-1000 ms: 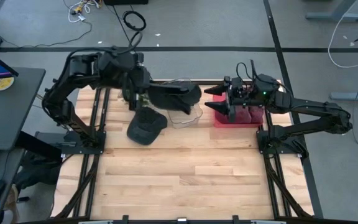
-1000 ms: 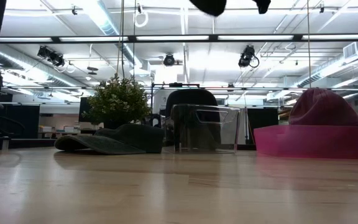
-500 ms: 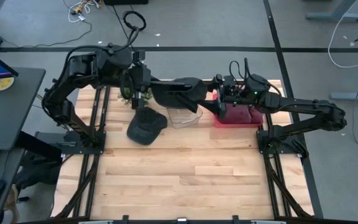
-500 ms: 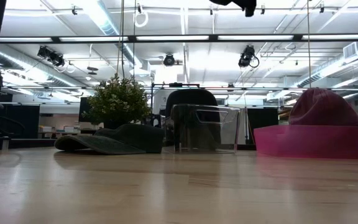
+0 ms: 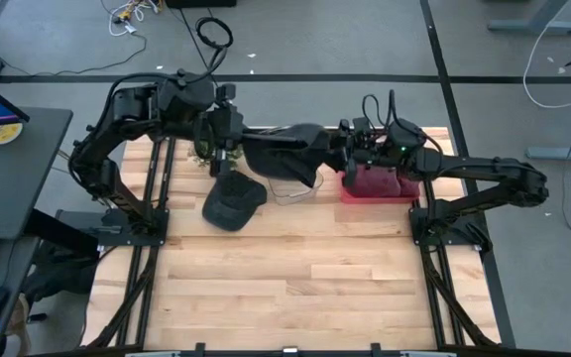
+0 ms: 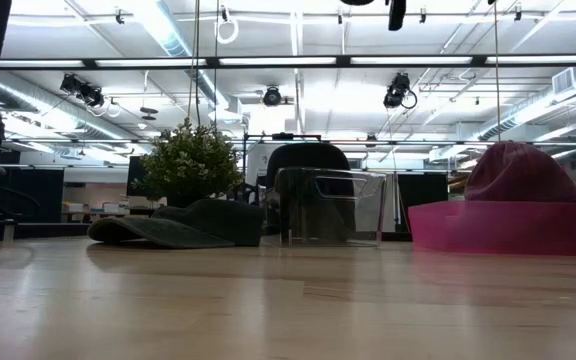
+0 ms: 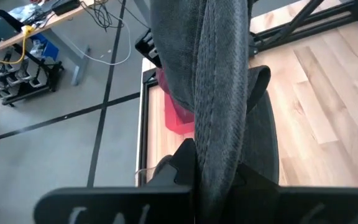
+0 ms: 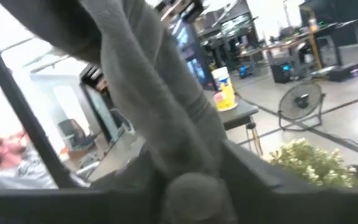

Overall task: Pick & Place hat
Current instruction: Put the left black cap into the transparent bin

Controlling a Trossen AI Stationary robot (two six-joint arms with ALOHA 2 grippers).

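Note:
A dark grey hat (image 5: 281, 149) hangs in the air over the table's far side, stretched between my two grippers. My left gripper (image 5: 231, 142) is shut on its left end, and my right gripper (image 5: 337, 154) is shut on its right end. A second dark cap (image 5: 234, 201) lies flat on the wood, also seen as a low heap (image 6: 178, 225) in the low view. A maroon hat (image 6: 518, 172) sits in the pink bin (image 5: 390, 190). My left gripper pinches a bunched fold of the grey hat (image 7: 219, 155) between its two fingers (image 7: 178, 167), coming from the table's left and slanting down. The cloth runs away from the fingers, clear of the table. My right gripper pinches a gathered fold at the hat's other end (image 8: 179, 149) between its fingers (image 8: 253, 180), roughly level, from the table's right. That end is held clear of the table.
A clear plastic container (image 5: 295, 185) stands under the held hat, between the cap on the table and the pink bin (image 6: 508, 228). A small green plant (image 6: 190, 160) stands at the far left behind the cap. The near half of the wooden table (image 5: 285, 288) is bare.
My right gripper has moved toward the table's left, up to the hanging hat's free end, and has shut on it. The hat now spans between both grippers. My left gripper has kept its hold and stayed in place.

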